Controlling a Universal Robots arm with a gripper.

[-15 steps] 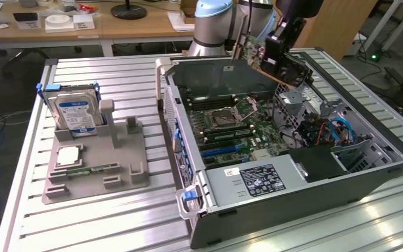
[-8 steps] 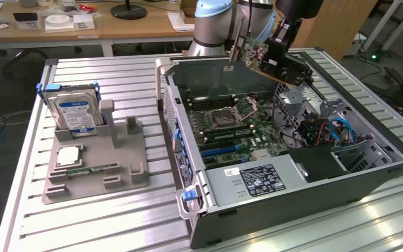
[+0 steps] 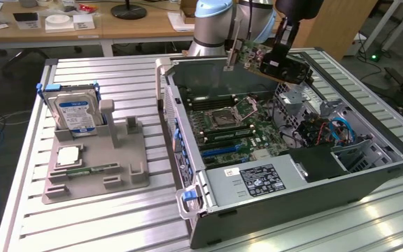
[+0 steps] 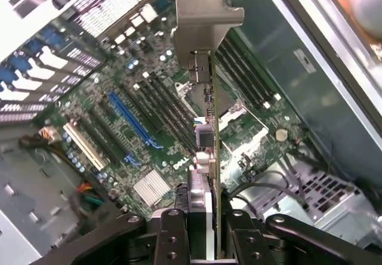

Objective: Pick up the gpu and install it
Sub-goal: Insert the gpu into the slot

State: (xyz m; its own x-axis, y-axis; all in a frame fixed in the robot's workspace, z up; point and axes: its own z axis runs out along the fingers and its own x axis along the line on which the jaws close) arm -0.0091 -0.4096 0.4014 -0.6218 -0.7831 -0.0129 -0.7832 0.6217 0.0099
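The gpu (image 3: 275, 60), a green card with a black cooler and a silver bracket, hangs tilted in the air above the far end of the open computer case (image 3: 369, 176). My gripper (image 3: 283, 48) is shut on the card's upper edge. In the wrist view the gpu (image 4: 206, 128) runs edge-on away from my fingers (image 4: 173, 235), its silver bracket (image 4: 206, 14) at the far end. Below it lies the motherboard (image 4: 149, 116) with a blue slot (image 4: 134, 122) and several black slots.
A grey fixture (image 3: 96, 168) on the slatted table at the exterior view's left holds a silver hard drive (image 3: 75, 113) with a blue-white label and a small memory stick (image 3: 89, 170). A power supply (image 3: 257, 181) sits at the case's near end. Cables (image 3: 331, 131) fill the case's right side.
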